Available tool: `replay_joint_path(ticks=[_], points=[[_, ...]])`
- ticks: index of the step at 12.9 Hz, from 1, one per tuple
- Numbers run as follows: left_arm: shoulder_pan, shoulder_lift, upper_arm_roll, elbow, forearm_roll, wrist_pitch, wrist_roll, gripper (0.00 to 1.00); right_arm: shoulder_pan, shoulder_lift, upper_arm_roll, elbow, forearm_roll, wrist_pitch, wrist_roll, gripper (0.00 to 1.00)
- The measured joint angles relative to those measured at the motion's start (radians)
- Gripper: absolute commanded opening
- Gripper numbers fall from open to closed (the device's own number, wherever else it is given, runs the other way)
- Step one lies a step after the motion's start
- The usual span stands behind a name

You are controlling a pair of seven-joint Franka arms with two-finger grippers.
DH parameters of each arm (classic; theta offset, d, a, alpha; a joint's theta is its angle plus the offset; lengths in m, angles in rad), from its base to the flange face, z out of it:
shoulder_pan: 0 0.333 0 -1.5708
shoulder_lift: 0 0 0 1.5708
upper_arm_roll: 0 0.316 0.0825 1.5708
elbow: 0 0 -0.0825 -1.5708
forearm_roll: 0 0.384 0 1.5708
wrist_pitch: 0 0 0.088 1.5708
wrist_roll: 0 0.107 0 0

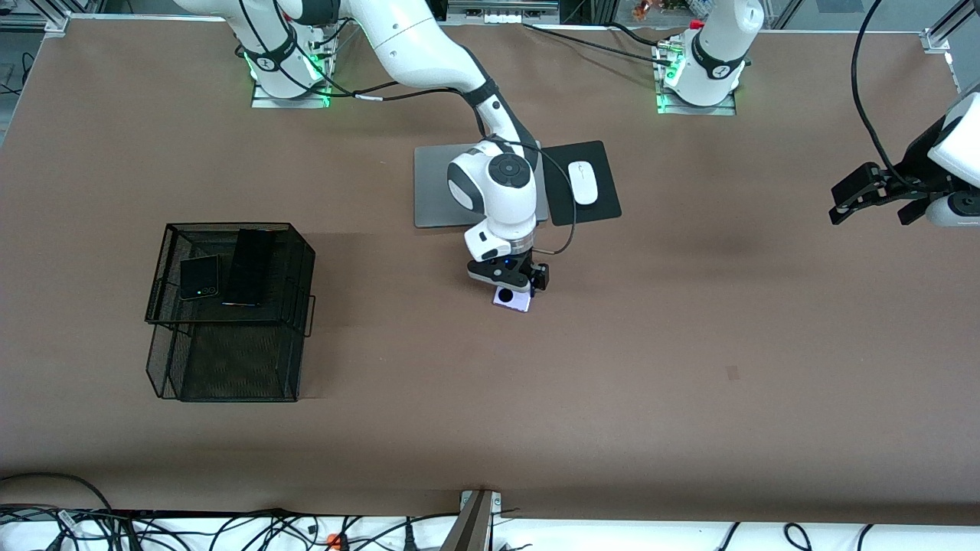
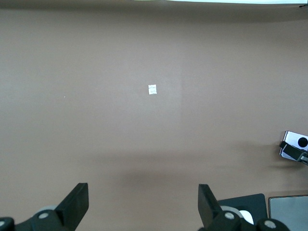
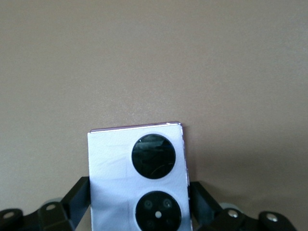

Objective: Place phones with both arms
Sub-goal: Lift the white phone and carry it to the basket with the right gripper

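The right gripper [image 1: 511, 288] brackets the lilac-white flip phone [image 1: 511, 298] mid-table, fingers [image 3: 79, 192] at its edges. It should squeeze squarely, then lift toward the mesh basket [image 1: 298, 249] holding two black phones. The left gripper [image 1: 869, 195] waits, spread empty.

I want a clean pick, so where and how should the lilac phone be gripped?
Grip the lilac phone across its two long edges, coming straight down from above: it looks to lie flat on the table, squarish and thin, so only its edges offer hold. The right tool already straddles it this way, fingers at both edges.
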Motion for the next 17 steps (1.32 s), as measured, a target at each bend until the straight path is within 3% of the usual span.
replay_joint_path(ticks=[1,2,10,17], points=[[0.000,0.000,0.000,0.000,0.000,0.000,0.000,1.00,0.000,0.000,0.000,0.001,0.000,0.001,-0.002,0.05],[0.000,0.000,0.000,0.000,0.000,0.000,0.000,1.00,0.000,0.000,0.000,0.001,0.000,0.001,-0.002,0.00],[0.000,0.000,0.000,0.000,0.000,-0.008,0.000,1.00,0.002,-0.034,-0.031,0.038,0.000,-0.097,-0.006,0.00],[0.000,0.001,0.001,0.000,0.000,-0.008,0.000,1.00,-0.007,-0.281,-0.147,0.053,0.000,-0.481,-0.284,0.00]])
